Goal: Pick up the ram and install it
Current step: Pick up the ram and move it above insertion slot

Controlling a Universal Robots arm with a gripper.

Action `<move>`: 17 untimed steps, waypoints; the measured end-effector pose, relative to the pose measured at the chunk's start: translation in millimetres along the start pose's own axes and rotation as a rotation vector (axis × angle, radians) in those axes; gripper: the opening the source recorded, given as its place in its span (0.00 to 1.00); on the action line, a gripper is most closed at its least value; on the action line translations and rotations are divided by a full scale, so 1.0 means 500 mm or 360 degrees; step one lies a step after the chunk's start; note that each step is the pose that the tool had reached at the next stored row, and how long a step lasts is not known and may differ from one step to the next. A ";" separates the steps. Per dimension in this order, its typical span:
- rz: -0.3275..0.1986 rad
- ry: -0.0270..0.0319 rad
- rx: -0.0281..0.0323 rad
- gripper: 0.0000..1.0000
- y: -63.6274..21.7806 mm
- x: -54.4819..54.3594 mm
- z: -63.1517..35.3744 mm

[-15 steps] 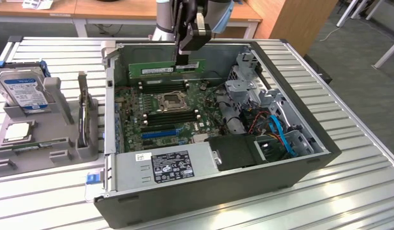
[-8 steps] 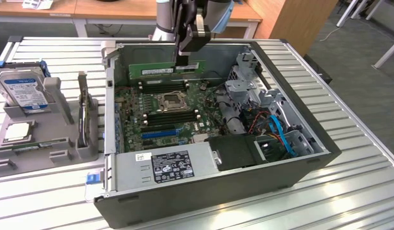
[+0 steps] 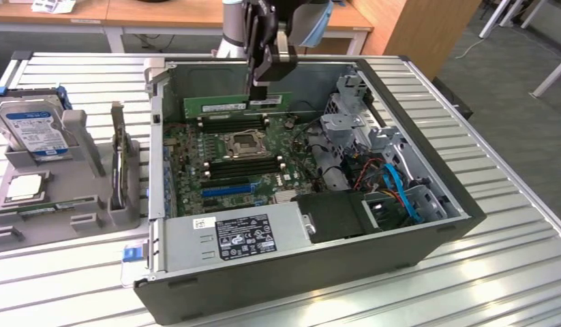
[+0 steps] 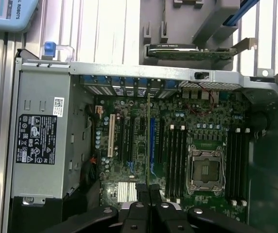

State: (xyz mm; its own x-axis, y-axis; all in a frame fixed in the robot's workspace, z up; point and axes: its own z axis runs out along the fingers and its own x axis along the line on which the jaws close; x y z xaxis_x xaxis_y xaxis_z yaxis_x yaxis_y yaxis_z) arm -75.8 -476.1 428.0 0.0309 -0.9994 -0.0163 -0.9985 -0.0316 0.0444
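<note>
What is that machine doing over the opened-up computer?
A robot arm's gripper is shut on a long green memory stick, holding it on edge above the motherboard inside the open computer case. The stick does not look pushed into any of the black slots yet.
</note>
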 end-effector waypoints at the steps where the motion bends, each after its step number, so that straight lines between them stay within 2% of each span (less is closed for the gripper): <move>1: 0.0002 -0.00001 0.00001 0.11 0.000 0.000 0.003; 8: 0.0018 -0.00009 0.00003 0.11 -0.001 0.000 0.026; 12: 0.0021 -0.00005 0.00001 0.11 -0.001 0.001 0.029; 17: 0.0021 -0.00011 -0.00003 0.11 -0.019 0.001 0.030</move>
State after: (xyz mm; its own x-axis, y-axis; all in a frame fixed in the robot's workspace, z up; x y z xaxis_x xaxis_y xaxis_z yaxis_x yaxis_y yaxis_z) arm -66.9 -476.2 412.4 0.0177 -0.9997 -0.0164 -0.9988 -0.0184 0.0449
